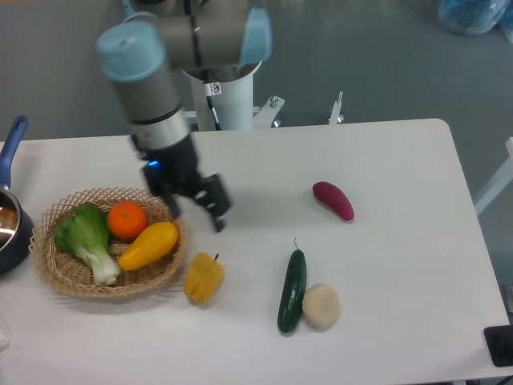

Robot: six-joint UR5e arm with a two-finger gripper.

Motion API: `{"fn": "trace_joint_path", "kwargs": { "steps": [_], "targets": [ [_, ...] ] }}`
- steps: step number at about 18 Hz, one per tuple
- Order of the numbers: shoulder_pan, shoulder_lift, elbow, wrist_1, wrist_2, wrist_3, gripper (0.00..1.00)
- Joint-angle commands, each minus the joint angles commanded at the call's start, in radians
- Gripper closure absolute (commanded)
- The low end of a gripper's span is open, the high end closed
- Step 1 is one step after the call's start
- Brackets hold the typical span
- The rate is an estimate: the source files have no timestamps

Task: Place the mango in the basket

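Centrally, the claw [196, 210] hangs above the white surface [385, 160] just beside the right rim of the basket [56, 277], its two dark fingers [216, 210] spread apart and grasping nothing. It points down and toward the right, one finger reaching lower than the other. Above it the grey arm [152, 96] rises at a tilt to a blue-capped joint, somewhat blurred, and meets the white base at the far edge of the surface.

Left of and slightly below the claw, the mango [149, 245] lies inside the basket against its right wall, apart from the fingers. It is a smooth elongated oval, yellow, shading to orange at its lower left end, and lies slanted with the yellow end higher.

Beside it in the basket sit a round orange [127, 220] and a leafy green vegetable [86, 241] with a pale stalk. Outside, a yellow bell pepper [203, 277] rests just beside the rim. Farther right lie a cucumber [292, 290] touching a pale round item [321, 305], and a purple eggplant [333, 200]. A blue-handled pot [11, 216] stands at the left edge.
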Motion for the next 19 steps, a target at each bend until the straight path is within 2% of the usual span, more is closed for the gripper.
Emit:
{"fn": "trace_joint_path", "kwargs": {
  "steps": [2,4,6,8,11,19],
  "targets": [
    [0.138,-0.006,-0.047,0.002,-0.07,0.077,0.0],
    [0.265,-0.02,-0.08,0.003,-0.17,0.234,0.0],
    [0.329,-0.107,-0.057,0.005,-0.192,0.379,0.0],
    [0.335,-0.136,-0.037,0.003,-0.189,0.425,0.0],
    [0.33,-0.164,-0.038,0.005,-0.19,0.425,0.0],
    [0.33,-0.158,-0.068,-0.005,-0.181,0.419,0.0]
  ]
}}
